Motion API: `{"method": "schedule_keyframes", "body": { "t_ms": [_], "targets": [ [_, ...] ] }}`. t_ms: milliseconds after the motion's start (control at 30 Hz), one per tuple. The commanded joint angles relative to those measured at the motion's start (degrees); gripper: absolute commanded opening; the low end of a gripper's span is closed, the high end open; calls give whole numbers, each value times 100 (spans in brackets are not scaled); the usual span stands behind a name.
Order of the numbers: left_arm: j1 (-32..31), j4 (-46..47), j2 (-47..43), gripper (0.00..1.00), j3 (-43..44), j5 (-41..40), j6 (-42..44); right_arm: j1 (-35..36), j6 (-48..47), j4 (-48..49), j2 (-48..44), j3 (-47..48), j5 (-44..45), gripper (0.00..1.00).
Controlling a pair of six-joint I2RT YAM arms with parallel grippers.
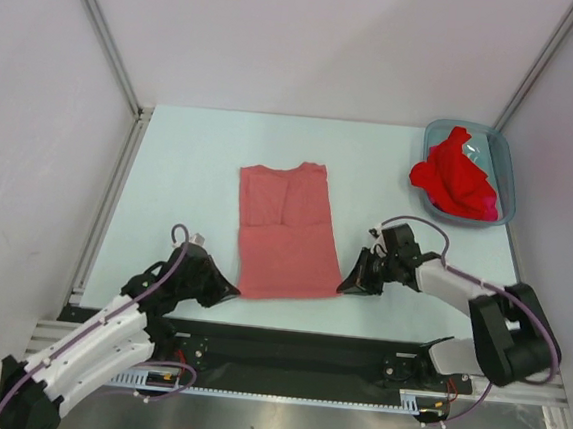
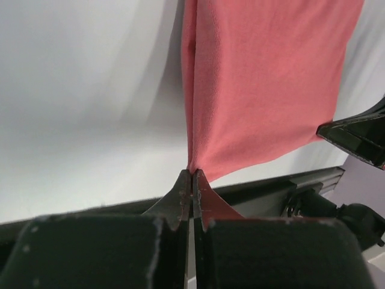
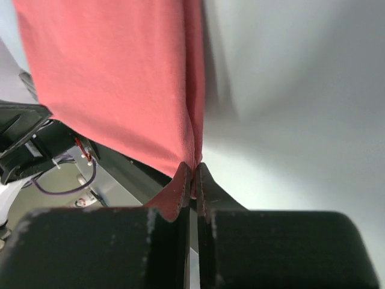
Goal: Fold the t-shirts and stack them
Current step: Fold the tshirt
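Two claws are clamped on one garment, and I am watching them from overhead and through both wrist cameras. A salmon-pink t-shirt (image 1: 284, 239) lies flat near the middle of the pale table (image 1: 180, 165). Its sleeves are folded in so it forms a tall rectangle, with the collar at the far end and the hem at the near end.

The left claw (image 1: 228, 292) has its fingers pressed together on the near left corner of the hem. The right claw (image 1: 346, 285) is closed the same way on the near right corner. In each wrist view only a small tip of cloth sits between the fingertips, and the rest of the shirt spreads away from them.

At the far right of the table, a heap of brighter red t-shirts (image 1: 455, 179) fills a translucent blue-grey bin (image 1: 507, 159), well apart from the arms.

I judge the next move to be carrying the hem up and over toward the collar. These are the risks I see from here:

- Each grip holds very little fabric, so a corner could slip free if I lift quickly.
- I cannot tell whether each claw holds every layer. A missed lower layer would sag and undo the side folds.
- If one arm rises or travels ahead of the other, the crease will come out slanted.
- If the claws drift apart, the hem will stretch. If they drift together, it will bunch.
- The hem lies close to the near table edge, so any backward pull could drag the cloth off it.
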Motion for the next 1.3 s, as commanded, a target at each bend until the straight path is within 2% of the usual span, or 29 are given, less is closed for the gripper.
{"method": "schedule_keyframes", "body": {
  "t_ms": [0,100,267,400,633,833,1000,1267],
  "targets": [
    [-314,-966,-542,0,-117,-577,-700,20,-153,-407,-764,-224,109,0],
    [-464,-1056,-754,0,-20,-604,-736,63,-153,-583,-1028,-303,100,0],
    [-490,-1196,-106,0,691,-787,-446,81,-179,-732,-1126,-111,117,0],
    [-420,-1224,449,0,1438,-1052,-35,46,-372,-1031,-863,522,214,0],
    [590,-846,1881,0,2598,-536,1003,-200,-566,-1111,279,2016,118,0],
    [1450,-450,3128,0,3547,-121,1672,-323,-619,-1154,1729,3729,-32,0],
    [1812,-186,4166,0,4451,222,2050,-367,-619,-1383,3055,5300,-120,0],
    [2006,-37,5493,0,5429,407,2235,-490,-417,-1532,4235,6850,-181,0]
  ]
}}
